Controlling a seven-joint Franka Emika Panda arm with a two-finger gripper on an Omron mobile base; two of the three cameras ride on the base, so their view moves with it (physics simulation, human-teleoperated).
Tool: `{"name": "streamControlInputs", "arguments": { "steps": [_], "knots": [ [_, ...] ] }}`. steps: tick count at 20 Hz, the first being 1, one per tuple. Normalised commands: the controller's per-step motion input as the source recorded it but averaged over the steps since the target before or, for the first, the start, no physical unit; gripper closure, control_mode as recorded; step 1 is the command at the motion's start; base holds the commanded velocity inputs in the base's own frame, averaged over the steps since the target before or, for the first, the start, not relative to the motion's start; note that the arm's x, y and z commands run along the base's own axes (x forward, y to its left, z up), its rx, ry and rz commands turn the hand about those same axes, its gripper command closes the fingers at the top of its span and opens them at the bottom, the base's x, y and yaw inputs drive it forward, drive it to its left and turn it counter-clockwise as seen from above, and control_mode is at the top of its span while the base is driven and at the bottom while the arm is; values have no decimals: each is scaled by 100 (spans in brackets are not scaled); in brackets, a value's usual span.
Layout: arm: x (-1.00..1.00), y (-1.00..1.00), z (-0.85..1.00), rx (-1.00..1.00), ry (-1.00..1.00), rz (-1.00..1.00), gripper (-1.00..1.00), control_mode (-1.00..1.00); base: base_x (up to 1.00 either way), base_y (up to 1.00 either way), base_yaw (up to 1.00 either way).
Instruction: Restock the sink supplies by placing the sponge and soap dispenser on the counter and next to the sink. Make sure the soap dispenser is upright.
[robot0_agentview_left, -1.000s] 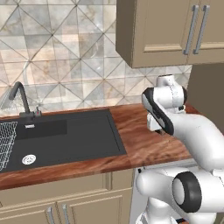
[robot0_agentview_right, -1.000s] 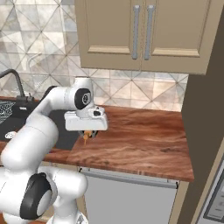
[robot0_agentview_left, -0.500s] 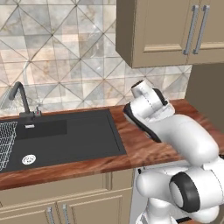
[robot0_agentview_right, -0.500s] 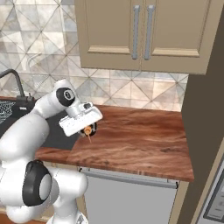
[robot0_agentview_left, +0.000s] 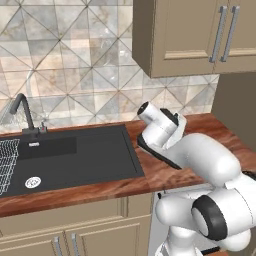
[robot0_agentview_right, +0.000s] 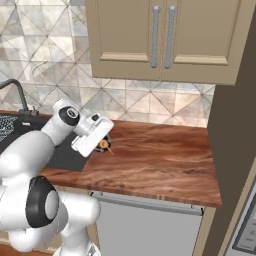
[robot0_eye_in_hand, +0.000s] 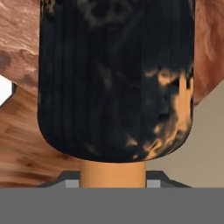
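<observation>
My gripper (robot0_agentview_right: 104, 144) is shut on the soap dispenser (robot0_agentview_right: 103, 144), low over the counter (robot0_agentview_right: 150, 160) just right of the sink (robot0_agentview_left: 75, 155). From the hand camera the soap dispenser (robot0_eye_in_hand: 113, 78) is a dark, nearly black bottle with tan blotches. Its orange-tan neck sits between my fingers and its body points away from the hand. I cannot tell whether the bottle touches the wood. In the left base view my white hand (robot0_agentview_left: 162, 127) hides the bottle. The sponge is out of view.
A dark curved faucet (robot0_agentview_left: 22, 112) stands behind the basin and a wire rack (robot0_agentview_left: 6, 162) lies at its left end. Beige wall cabinets (robot0_agentview_right: 160, 37) hang above. A wide stretch of reddish-brown counter (robot0_agentview_right: 170, 170) extends right to a dark side panel (robot0_agentview_right: 232, 115).
The arm has swung left toward the sink and the hand has tilted over. The dispenser stays in the shut jaws.
</observation>
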Motion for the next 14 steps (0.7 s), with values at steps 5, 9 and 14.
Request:
{"name": "streamControlInputs", "arguments": {
  "steps": [5, 9, 14],
  "knots": [
    [74, 23, 0, -10, 17, 8, 100, -100, 0, 0, 0],
    [62, 23, -1, -9, 15, 0, 100, -100, 0, 0, 0],
    [51, 5, 0, -6, 10, 0, 100, -100, 0, 0, 0]
  ]
}}
